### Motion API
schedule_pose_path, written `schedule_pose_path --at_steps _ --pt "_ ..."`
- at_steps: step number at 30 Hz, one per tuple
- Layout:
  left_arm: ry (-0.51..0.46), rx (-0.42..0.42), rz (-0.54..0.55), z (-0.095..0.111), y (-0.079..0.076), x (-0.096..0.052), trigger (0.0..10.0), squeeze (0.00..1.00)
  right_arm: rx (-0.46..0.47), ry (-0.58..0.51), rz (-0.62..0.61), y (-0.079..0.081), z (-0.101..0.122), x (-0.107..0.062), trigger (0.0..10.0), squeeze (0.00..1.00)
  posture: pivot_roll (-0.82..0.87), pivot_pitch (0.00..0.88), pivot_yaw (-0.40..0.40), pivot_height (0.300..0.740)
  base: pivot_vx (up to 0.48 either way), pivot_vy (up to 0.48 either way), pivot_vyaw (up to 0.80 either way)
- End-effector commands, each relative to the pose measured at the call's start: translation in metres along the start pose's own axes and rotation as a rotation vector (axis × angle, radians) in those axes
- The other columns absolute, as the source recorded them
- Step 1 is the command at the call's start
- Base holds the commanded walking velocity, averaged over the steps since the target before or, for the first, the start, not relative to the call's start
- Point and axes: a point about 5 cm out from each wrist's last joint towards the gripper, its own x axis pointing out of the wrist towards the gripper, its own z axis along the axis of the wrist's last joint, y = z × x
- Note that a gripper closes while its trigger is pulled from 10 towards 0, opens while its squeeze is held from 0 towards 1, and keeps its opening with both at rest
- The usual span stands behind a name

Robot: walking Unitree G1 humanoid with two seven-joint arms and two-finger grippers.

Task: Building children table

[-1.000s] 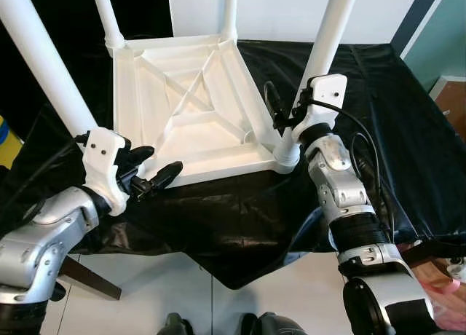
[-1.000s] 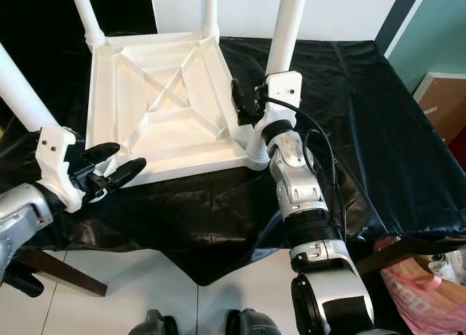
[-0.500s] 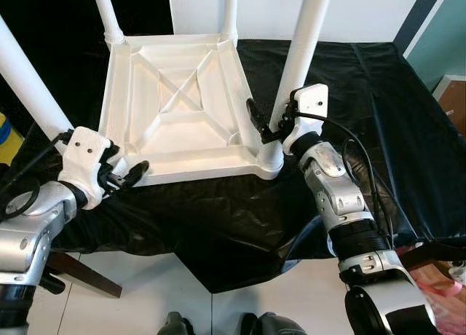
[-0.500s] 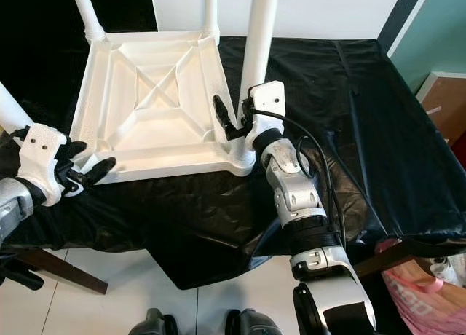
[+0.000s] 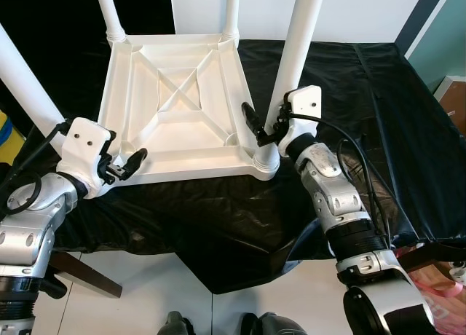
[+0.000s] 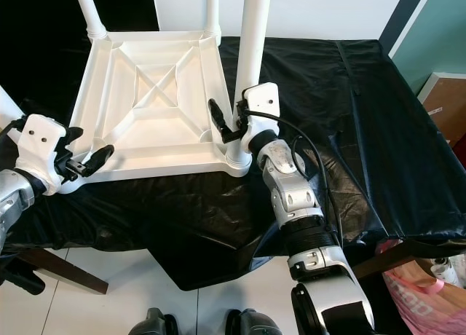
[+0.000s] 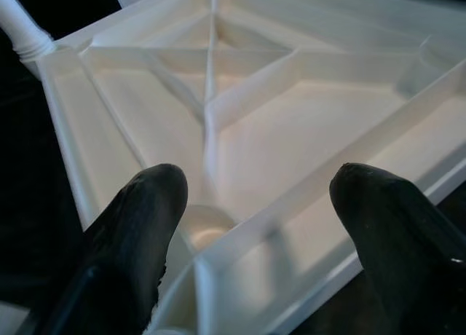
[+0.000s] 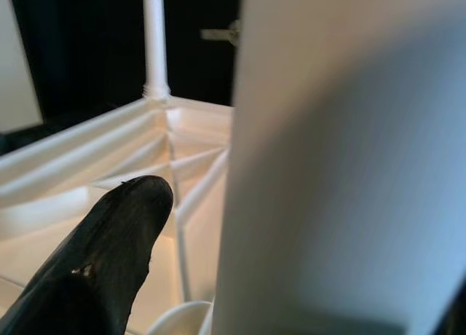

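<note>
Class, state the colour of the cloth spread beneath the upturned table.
Black, glossy and wrinkled. The cloth shows best in the left eye view.

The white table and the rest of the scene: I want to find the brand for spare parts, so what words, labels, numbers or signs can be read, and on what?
None: no readable text anywhere.
The upturned white table and its legs are plain.
The black cover bears no print.
The pink bag at the edge is too small to read.

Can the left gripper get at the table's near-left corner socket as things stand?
Probably yes. The left gripper is open at that corner of the upturned white table, its fingers straddling the rim with the socket between them. Nothing lies in the way. The right gripper is at the near-right leg.
</note>
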Motion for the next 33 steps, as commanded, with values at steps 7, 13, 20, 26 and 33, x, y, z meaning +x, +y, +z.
schedule_pose_path --at_steps 7,13,20,26,33 --pt "-0.135 -0.119 -0.121 0.020 -0.021 0.000 10.0 0.00 -0.016 0.036 -0.106 0.012 0.004 0.001 0.0 0.00 0.03 0.120 -0.087 0.740 0.000 0.000 0.00" --pt "-0.196 -0.232 -0.269 0.024 -0.031 -0.028 10.0 0.00 0.025 0.075 -0.162 0.013 0.002 0.001 0.0 0.00 0.02 0.117 -0.083 0.740 0.000 0.000 0.00" --pt "-0.144 -0.237 -0.297 0.011 -0.018 -0.074 10.0 0.00 0.053 0.124 -0.220 0.010 -0.004 0.000 10.0 0.00 0.04 0.119 -0.096 0.740 0.000 0.000 0.00" --pt "0.055 -0.186 -0.269 -0.018 -0.011 -0.086 10.0 0.00 0.066 0.145 -0.245 0.009 -0.007 0.002 10.0 0.00 0.05 0.125 -0.100 0.740 0.000 0.000 0.00" --pt "0.280 -0.175 -0.028 -0.055 0.025 -0.082 10.0 0.00 0.086 0.155 -0.268 0.008 -0.006 0.004 10.0 0.00 0.05 0.132 -0.095 0.740 0.000 0.000 0.00"
